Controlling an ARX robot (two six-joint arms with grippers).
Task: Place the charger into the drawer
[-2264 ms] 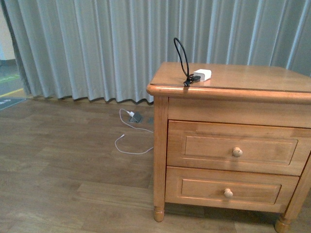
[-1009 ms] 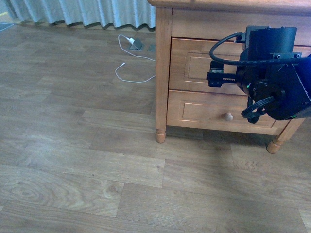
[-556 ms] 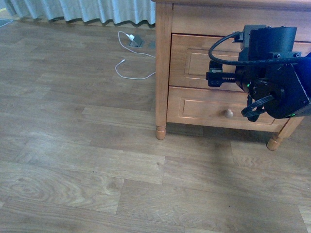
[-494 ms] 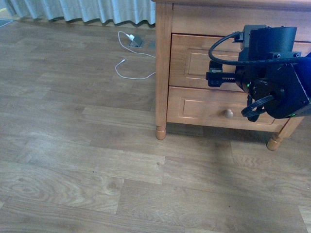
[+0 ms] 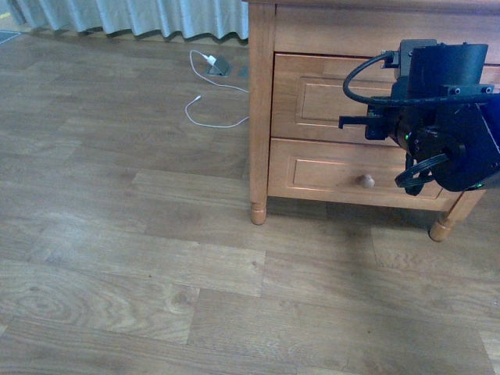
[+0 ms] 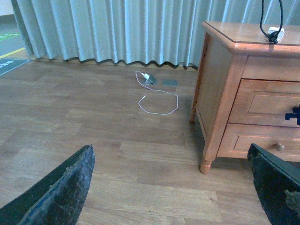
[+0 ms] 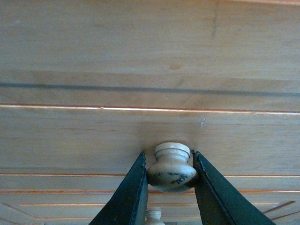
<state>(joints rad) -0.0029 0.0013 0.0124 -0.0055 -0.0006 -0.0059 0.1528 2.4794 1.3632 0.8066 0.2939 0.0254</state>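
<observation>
The charger (image 6: 275, 33), a small white block with a black looping cable (image 6: 271, 13), lies on top of the honey-coloured nightstand (image 6: 220, 89); the front view cuts it off. My right gripper (image 7: 169, 180) is shut on the pale round knob (image 7: 171, 168) of the upper drawer (image 7: 140, 126), one dark finger on each side. In the front view the right arm (image 5: 445, 117) covers that knob against the drawer (image 5: 316, 90). My left gripper (image 6: 168, 187) hangs open above the floor, well left of the nightstand, with nothing between its fingers (image 6: 61, 187).
The lower drawer (image 5: 312, 173) with its own knob (image 5: 365, 181) sits under the upper one. A white plug with a thin white cable (image 5: 209, 62) lies on the wood floor by the grey curtain (image 6: 117, 28). Nightstand legs (image 5: 258, 212) stand on the floor.
The front view has dropped from the nightstand top to the drawers and floor. The right arm came in at the upper drawer and has shifted slightly to the right in the last half second.
</observation>
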